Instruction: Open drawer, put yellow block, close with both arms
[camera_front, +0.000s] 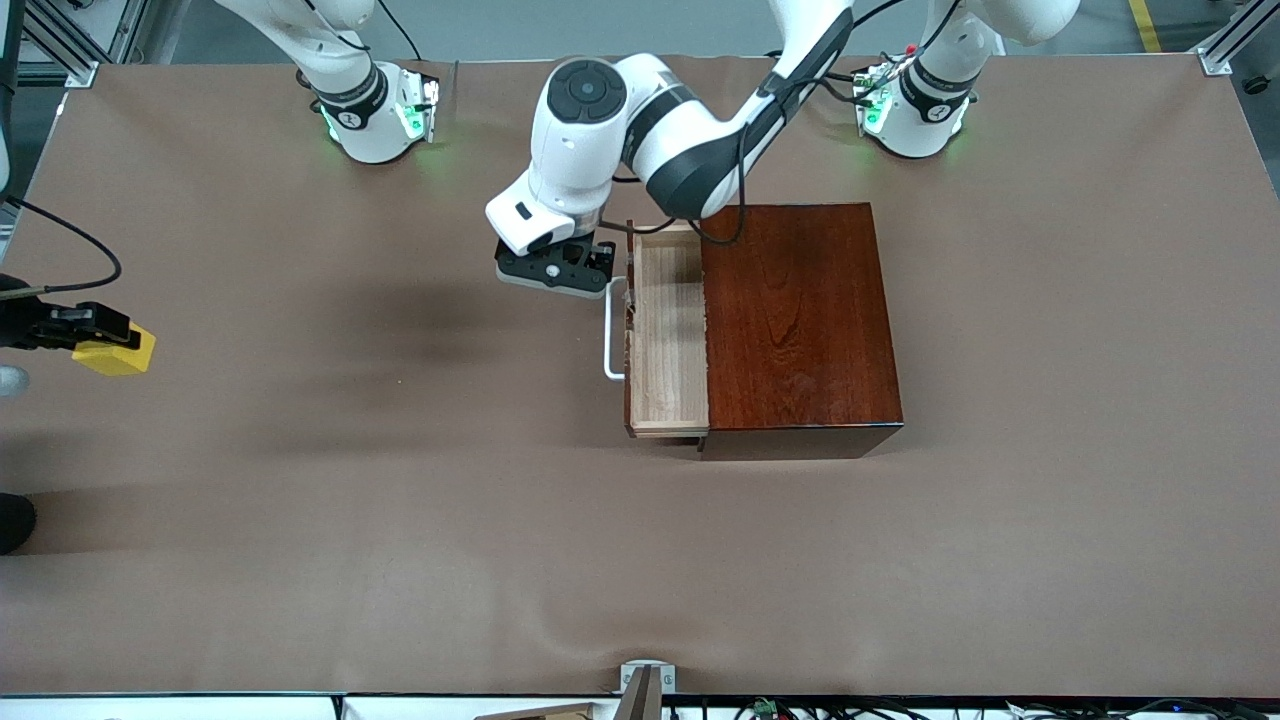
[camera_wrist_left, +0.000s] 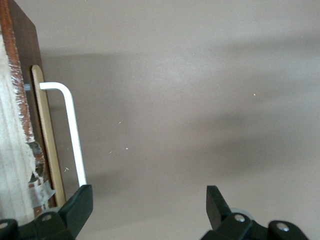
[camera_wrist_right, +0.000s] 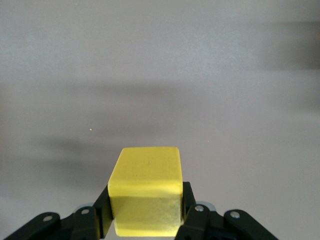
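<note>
The drawer stands pulled partway out of the dark mahogany box, its pale-wood tray empty. Its white loop handle faces the right arm's end of the table. My left gripper hovers open beside the handle's end nearest the robots. In the left wrist view the handle runs down to one finger of the left gripper, with nothing between the fingers. My right gripper is shut on the yellow block above the table's edge at the right arm's end. The block fills the right gripper.
A brown cloth covers the table. A small metal bracket sits at the table's edge nearest the front camera. A black cable and a dark rounded object show at the right arm's end.
</note>
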